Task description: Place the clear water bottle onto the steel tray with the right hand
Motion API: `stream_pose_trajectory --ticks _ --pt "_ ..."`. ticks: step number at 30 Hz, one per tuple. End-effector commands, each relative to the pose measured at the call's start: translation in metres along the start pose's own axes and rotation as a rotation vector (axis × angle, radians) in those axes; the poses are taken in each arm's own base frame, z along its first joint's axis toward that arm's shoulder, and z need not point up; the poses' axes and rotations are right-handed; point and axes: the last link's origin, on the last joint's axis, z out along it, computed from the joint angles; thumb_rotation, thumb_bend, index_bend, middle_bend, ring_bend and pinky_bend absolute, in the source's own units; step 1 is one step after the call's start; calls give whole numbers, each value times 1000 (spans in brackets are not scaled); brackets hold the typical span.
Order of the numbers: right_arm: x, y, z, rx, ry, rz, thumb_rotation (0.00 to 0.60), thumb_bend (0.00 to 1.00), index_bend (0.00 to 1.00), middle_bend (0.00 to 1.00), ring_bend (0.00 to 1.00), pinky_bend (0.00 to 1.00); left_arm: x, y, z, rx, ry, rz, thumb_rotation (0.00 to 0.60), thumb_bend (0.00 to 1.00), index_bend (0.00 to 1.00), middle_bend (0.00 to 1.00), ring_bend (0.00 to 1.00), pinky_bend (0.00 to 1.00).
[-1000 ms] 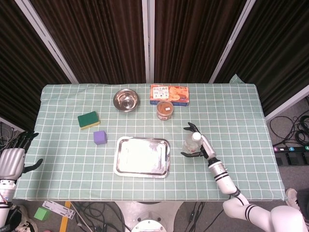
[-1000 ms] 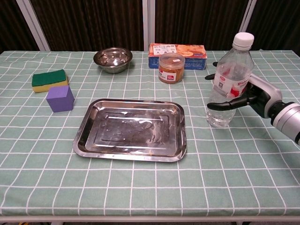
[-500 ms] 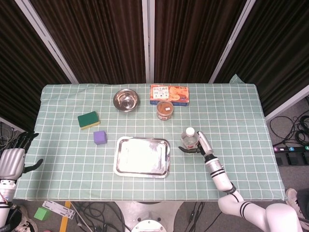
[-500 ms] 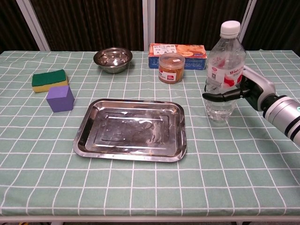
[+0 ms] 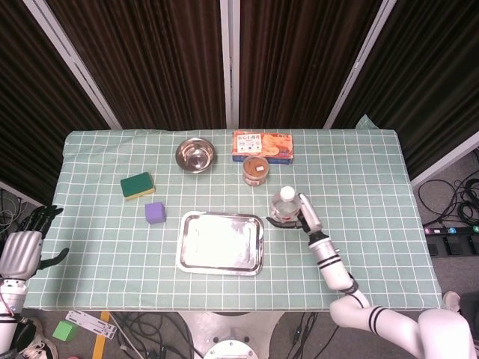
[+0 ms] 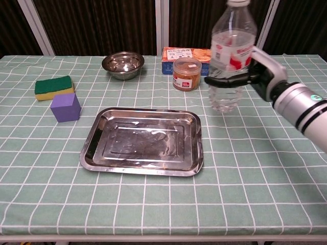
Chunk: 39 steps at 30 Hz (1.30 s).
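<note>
My right hand [image 6: 258,76] [image 5: 301,215] grips the clear water bottle [image 6: 228,56] [image 5: 284,203] around its middle and holds it upright, lifted off the cloth. The bottle has a white cap and a red-and-white label, and it hangs just right of the steel tray [image 6: 142,141] [image 5: 221,242]. The tray lies flat and bare at the table's centre front. My left hand [image 5: 19,250] hangs open off the table's left edge, seen only in the head view.
Behind the bottle stand a round jar [image 6: 186,74] and a snack box [image 6: 194,54]. A steel bowl [image 6: 122,64] sits at the back. A green sponge [image 6: 53,87] and a purple cube [image 6: 65,107] lie left of the tray.
My right hand has lifted the bottle off the table and carried it left and up, toward the tray's right edge. The left hand has barely moved.
</note>
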Motion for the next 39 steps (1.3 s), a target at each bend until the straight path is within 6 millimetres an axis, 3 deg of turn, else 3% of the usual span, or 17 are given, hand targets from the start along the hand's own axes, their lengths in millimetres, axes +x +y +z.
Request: stream_pose_trajectory --ticks 1,8,10,13,16,18,22,28,31,35,37,39 --pt "-15 -10 8 30 -26 -14 600 191 727 558 360 413 -1 1 0 -1 -2 0 600 249 185 207 109 192" --pt "76 -11 -20 62 168 -90 600 204 727 560 364 416 -2 2 5 -9 -1 -9 600 249 185 207 109 192" --pt "84 -9 -26 50 189 -77 600 207 729 565 374 423 -3 3 5 -14 -4 -8 600 249 185 207 109 192" --pt "58 -9 -18 31 113 -43 600 208 731 567 379 427 -3 4 5 -17 -8 -6 600 249 185 207 109 192" --pt "9 -18 -2 47 6 -2 600 205 731 567 379 427 -2 3 3 -13 -8 4 600 248 185 207 109 192" --pt "-5 -23 3 63 -16 4 600 205 731 567 379 427 0 3 2 -9 -3 5 600 248 185 207 109 192" --pt "3 -31 6 93 26 1 600 208 732 567 379 427 4 3 3 -7 8 2 600 249 185 207 110 192" --pt "14 -65 1 200 23 -9 600 206 732 567 379 428 1 7 5 -20 2 -5 600 249 185 207 109 192" --pt "25 -40 -10 107 44 -45 600 206 733 568 380 432 1 6 3 -16 6 -11 600 249 185 207 110 192" --pt "39 29 -20 -166 81 -21 600 220 735 568 379 433 2 4 -1 -11 5 -9 600 249 185 207 110 192" --pt "34 30 -16 -158 62 -26 600 222 736 567 378 433 2 3 -3 -9 3 -6 600 249 185 207 110 192" --pt "23 4 -5 -41 23 -30 600 215 737 567 379 433 2 3 -3 -9 1 -4 600 249 185 207 110 192"
